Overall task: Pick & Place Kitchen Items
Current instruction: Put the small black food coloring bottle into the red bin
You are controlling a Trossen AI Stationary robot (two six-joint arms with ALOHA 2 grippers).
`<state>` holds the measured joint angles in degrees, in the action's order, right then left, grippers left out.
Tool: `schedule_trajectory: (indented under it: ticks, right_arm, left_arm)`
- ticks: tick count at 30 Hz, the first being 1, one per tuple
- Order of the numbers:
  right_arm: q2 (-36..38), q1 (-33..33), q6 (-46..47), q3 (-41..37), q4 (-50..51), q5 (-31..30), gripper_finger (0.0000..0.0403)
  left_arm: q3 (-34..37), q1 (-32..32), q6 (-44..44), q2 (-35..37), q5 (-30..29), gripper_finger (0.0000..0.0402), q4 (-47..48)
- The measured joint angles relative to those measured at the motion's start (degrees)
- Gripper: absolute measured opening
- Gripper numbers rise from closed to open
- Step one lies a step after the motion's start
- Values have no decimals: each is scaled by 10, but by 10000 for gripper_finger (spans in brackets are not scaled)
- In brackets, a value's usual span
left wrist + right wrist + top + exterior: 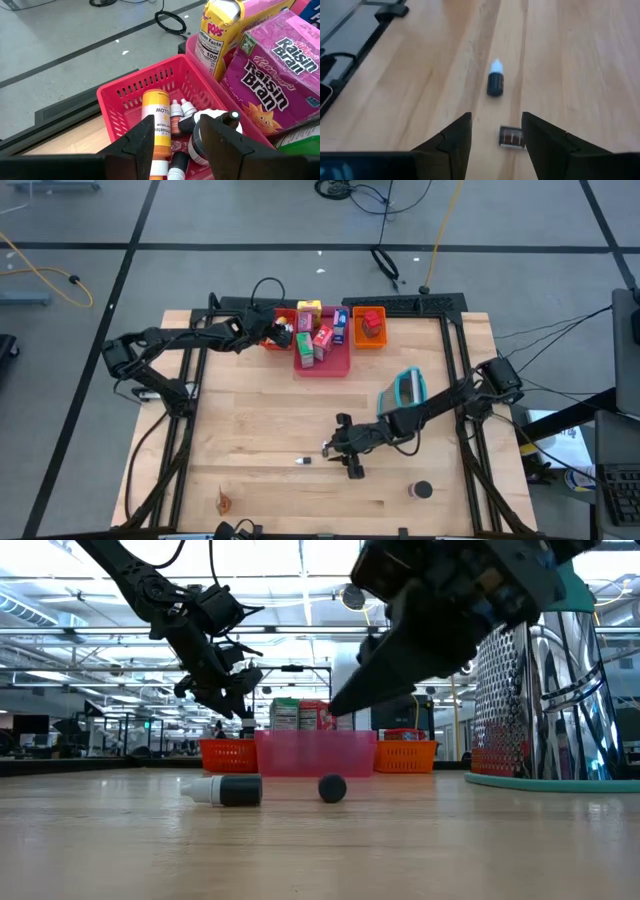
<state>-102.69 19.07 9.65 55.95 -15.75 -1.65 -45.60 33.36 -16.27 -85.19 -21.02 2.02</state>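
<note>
R gripper hovers low over the wood table w/ fingers spread & holding nothing: a small dark bottle lies on the wood right betw its fingertips, and a tiny dark bottle w/ white cap lies on its side a bit ahead of the tips, apart from the first bottle. L gripper hangs over the red tray, fingers parted w/ nothing gripped; straight ahead betw the fingers lie an orange-yellow bottle & several tiny bottles in the tray. Beside that claw, purple Raisin Bran box & yellow box stand in the pink tray.
</note>
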Motion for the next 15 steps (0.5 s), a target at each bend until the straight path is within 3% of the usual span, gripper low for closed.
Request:
schedule_trajectory:
  ticks: [15]
  right_arm:
    - [-5,-7,-58,58,110,0,164]
  left_arm:
    - [0,0,0,0,0,159,0]
